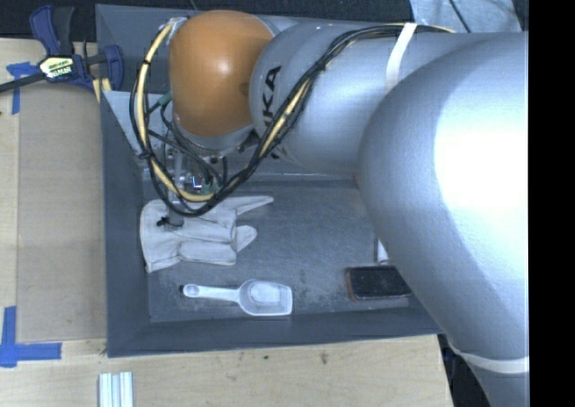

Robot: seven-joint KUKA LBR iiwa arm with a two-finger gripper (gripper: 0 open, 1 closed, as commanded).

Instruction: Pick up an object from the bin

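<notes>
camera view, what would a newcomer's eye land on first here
The bulky silver-grey robot arm fills the right side, capped by a glossy orange dome-shaped wrist cover over the upper left of the grey metal bin. Below that cover the gripper hangs over a crumpled white fabric glove on the bin's left. Nearer the front edge lie a white plastic scoop and, to its right, a flat dark rectangular thing.

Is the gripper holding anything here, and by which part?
It cannot be told: the gripper sits right above the white glove at the bin's left, and the wrist's cables hide any contact.
</notes>
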